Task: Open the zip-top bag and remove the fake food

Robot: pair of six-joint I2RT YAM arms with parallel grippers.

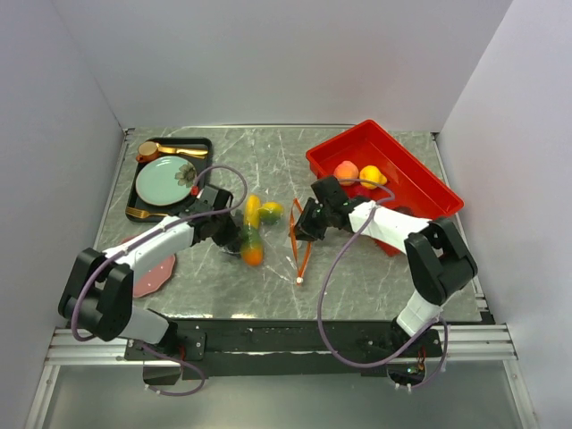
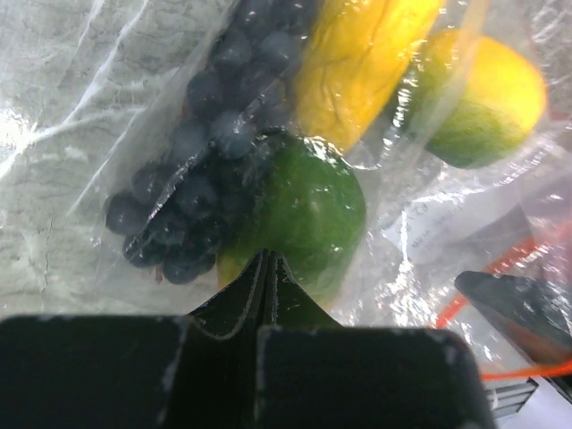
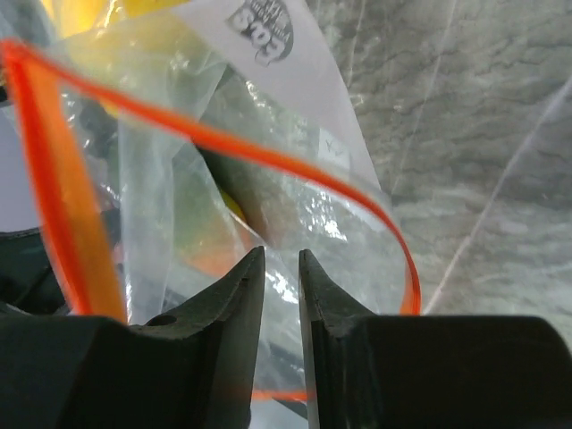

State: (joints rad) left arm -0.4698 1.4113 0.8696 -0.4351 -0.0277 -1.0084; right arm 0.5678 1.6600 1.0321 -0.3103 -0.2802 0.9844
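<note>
Plastic fills both wrist views. The zip-top bag (image 1: 268, 234) lies in the middle of the tabletop (image 1: 268, 152) between my two arms. It is clear, thin and crinkled, with glare wherever the light hits it. Its orange-red zip strip (image 3: 223, 143) has parted into a wide loop, so the mouth stands open towards the right arm. The small white slider (image 1: 299, 280) sits at the end of the strip nearest the arm bases. A white printed label (image 3: 268, 40) shows on the film.

Most of the fake food (image 2: 308, 201) is inside the bag. I can make out a bunch of dark purple grapes (image 2: 192, 188) against a round green fruit, a long yellow piece (image 2: 357, 63) and a yellow-green fruit (image 2: 487, 94). From above, an orange piece (image 1: 253, 256) lies at the near side of the bag. A peach piece (image 1: 346, 169) and another yellow one (image 1: 372, 176) lie in the red tray (image 1: 407, 174), well apart from the bag.

My left hand (image 2: 265, 261) has its fingers pressed together with no gap, pinching the film at the bag's closed end, just under the green fruit. My right hand (image 3: 281, 255) is closed to a thin slit at the mouth, with nothing caught between the fingers.
</note>
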